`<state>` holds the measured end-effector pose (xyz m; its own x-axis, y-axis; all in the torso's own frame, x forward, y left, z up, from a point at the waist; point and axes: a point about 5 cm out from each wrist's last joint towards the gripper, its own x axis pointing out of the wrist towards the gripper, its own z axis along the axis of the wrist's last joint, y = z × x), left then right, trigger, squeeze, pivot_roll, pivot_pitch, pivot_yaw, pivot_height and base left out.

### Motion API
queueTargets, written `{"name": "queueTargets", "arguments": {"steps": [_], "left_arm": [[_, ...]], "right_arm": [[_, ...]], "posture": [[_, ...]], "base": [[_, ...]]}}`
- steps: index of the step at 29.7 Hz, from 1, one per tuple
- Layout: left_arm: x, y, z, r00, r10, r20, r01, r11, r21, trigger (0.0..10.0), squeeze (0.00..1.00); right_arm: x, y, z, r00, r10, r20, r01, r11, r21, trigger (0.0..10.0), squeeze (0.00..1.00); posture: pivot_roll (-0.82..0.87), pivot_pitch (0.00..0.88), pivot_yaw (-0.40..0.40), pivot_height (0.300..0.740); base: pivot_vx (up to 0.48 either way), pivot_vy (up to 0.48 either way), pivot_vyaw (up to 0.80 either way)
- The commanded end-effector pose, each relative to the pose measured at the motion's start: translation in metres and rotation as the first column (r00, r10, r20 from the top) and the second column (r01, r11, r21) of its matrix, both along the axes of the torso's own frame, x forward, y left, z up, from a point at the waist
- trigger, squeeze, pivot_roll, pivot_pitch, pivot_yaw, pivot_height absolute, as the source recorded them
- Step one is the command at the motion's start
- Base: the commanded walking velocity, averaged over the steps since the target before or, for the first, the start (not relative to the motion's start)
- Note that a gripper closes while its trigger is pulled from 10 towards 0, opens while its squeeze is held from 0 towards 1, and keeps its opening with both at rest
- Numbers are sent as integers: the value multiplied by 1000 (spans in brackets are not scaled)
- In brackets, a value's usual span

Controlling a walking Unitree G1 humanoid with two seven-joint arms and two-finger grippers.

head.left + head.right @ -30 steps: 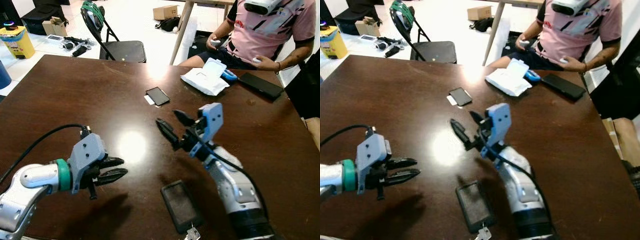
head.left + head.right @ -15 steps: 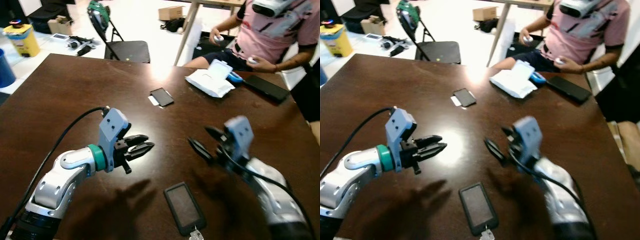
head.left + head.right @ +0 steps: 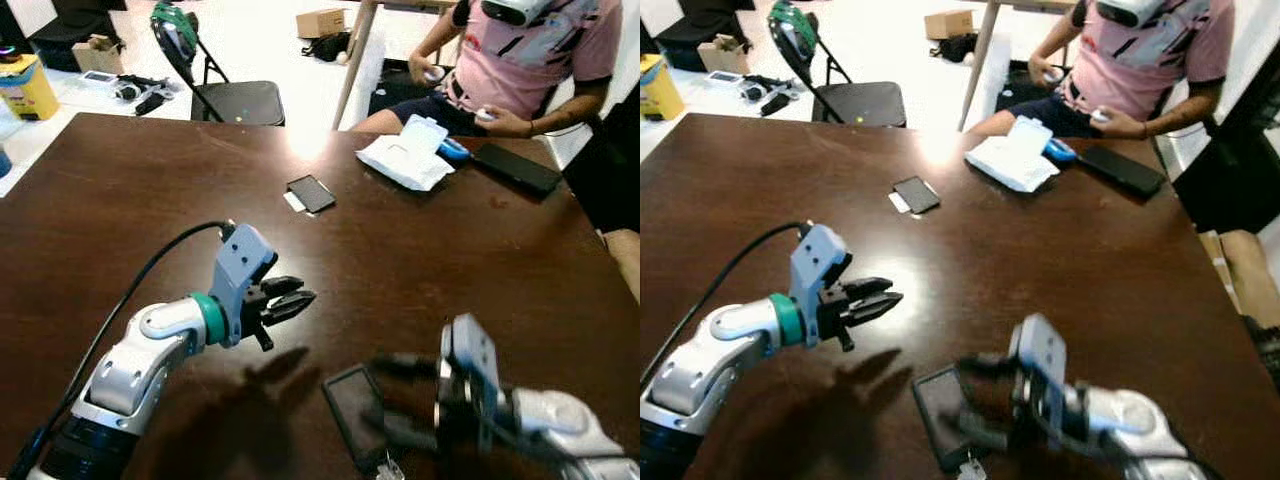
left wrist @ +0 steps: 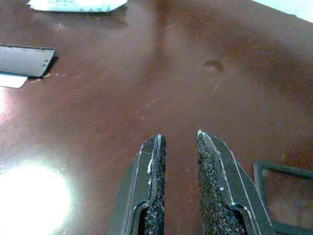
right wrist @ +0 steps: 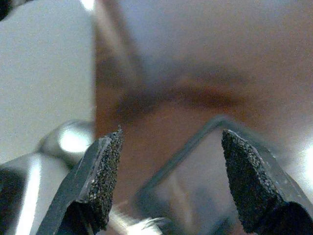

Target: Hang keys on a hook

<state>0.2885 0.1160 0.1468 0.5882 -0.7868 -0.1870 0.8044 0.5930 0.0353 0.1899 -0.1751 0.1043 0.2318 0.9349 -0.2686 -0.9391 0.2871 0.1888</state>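
Keys (image 3: 385,466) lie on the bench (image 3: 120,180) at its near edge, touching the end of a dark flat case (image 3: 357,415). Not picked up yet, so task is at the very start; grab, carry and hang all left, and no hook visible anywhere.

Right claw (image 3: 395,400) is blurred, low over the bench w/ fingers spread wide, holding nothing. In the wrist view the case's corner sits between its pads (image 5: 103,171), so keys are just beside it, toward the robot.

Left claw (image 3: 290,300) hovers above the bench, off to the left of the case, fingers nearly together w/ a narrow gap, empty. Keys well apart from it.

A person sits at the far side.
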Motion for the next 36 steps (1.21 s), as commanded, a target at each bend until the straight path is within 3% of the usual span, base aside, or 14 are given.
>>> {"name": "queueTargets", "arguments": {"steps": [1,3,5,9,14,17,22,23,24,36], "left_arm": [[-2,0,-5,1000,-10,-7,10,1000,18,10000,0],[-2,-1,-6,1000,-14,-7,14,1000,19,10000,0],[-2,-2,-6,1000,-19,-7,19,1000,20,10000,0],[-2,-2,-6,1000,-20,-7,20,1000,20,10000,0],[-3,-2,-6,1000,-19,-8,19,1000,18,10000,0],[-3,-1,-7,1000,-11,-6,12,1000,20,10000,0],[-3,0,-7,1000,-5,-4,5,1000,22,10000,0],[-3,0,-7,1000,-2,-3,2,1000,22,10000,0],[-3,1,-7,1000,-1,-2,1,1000,23,10000,0],[-2,3,-7,1000,2,-3,-2,1000,30,10000,0]], "right_arm": [[-9,-2,-1,999,33,-36,-34,999,-4,10000,0],[-14,-6,-3,997,38,-66,-40,999,-18,10000,0],[-27,-15,-16,990,58,-130,-70,994,-89,10000,0],[-32,-22,-24,987,65,-150,-89,984,-156,10000,0],[-20,-29,-31,995,7,-102,-29,976,-214,10000,0],[-9,-27,-33,997,-38,-63,23,976,-215,10000,0],[-4,-24,-33,997,-50,-52,38,977,-208,10000,0],[-3,-23,-33,997,-53,-49,42,978,-203,3176,0],[-3,-22,-34,997,-53,-50,42,979,-200,0,0],[1,-22,-33,996,-71,-53,61,982,-177,0,0]], "posture": [[-54,0,73,740],[-58,0,74,740],[-58,0,75,740],[-57,0,74,740],[-45,0,70,740],[-35,0,71,740],[-32,0,71,740],[-30,0,71,740],[-27,0,72,740],[-25,0,78,740]], "base": [[0,0,0],[0,0,0],[0,0,0],[0,0,0],[0,0,0],[0,0,0],[0,0,0],[0,0,0],[0,0,0],[0,0,0]]}}
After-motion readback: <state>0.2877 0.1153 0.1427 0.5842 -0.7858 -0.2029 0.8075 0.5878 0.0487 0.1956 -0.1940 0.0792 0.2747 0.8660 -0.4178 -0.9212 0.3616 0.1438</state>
